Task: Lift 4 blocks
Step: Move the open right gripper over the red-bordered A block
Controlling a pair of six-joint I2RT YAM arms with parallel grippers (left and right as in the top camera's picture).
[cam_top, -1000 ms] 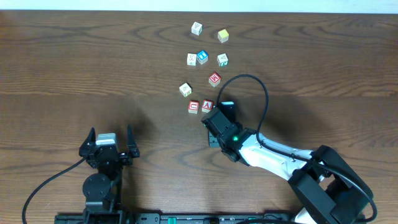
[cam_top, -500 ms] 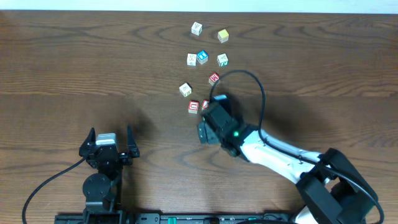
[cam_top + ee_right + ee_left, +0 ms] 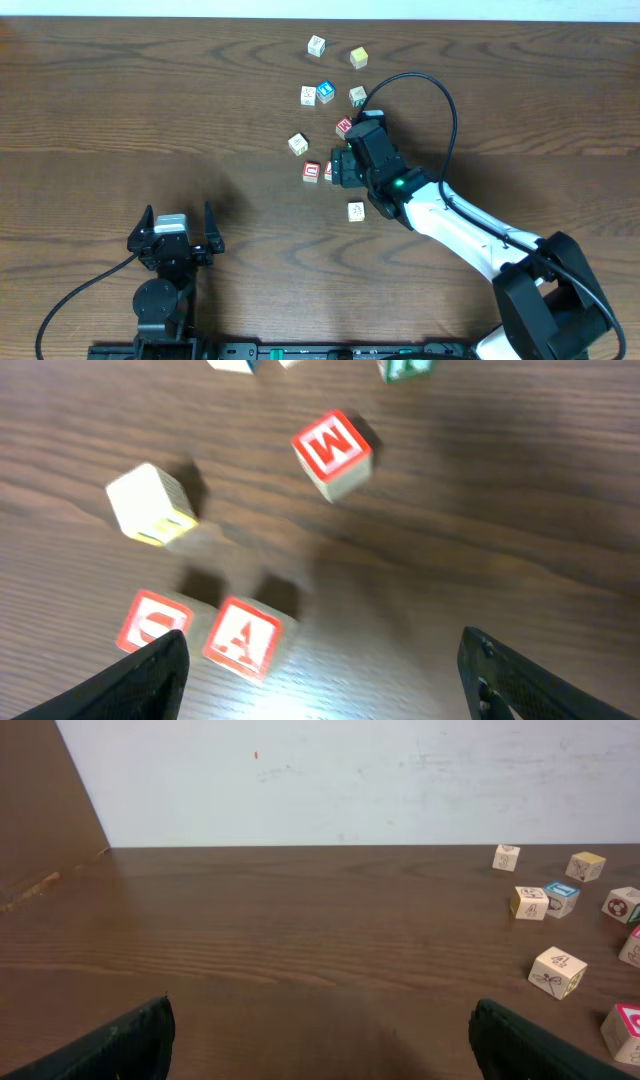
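The right gripper [image 3: 352, 148] hangs over the cluster of cubes in the middle of the table [image 3: 120, 110], its two fingers spread wide with only bare wood between them, so it grasps nothing. In its wrist view the red M block [image 3: 333, 453] sits on the far side, tilted a little against the grain. The red A block [image 3: 245, 635] lies nearer and to the left. The third red block [image 3: 155, 622] is just beside the A on its left, and its letter is partly hidden by a finger. All three rest on the table. The pale block [image 3: 356, 211] stands alone on the near side of that gripper, close to the white arm, with a faint mark on its top face. It is apart from the fingers. A cream cube [image 3: 298, 144] lies to the left of the M block, well apart from it. Farther off sit a blue-topped cube [image 3: 325, 92], a yellow cube [image 3: 359, 58] and a green-marked cube [image 3: 357, 95]. The left gripper [image 3: 178, 232] rests at the near left of the table – far from every cube – with its fingers fully apart and nothing in them.
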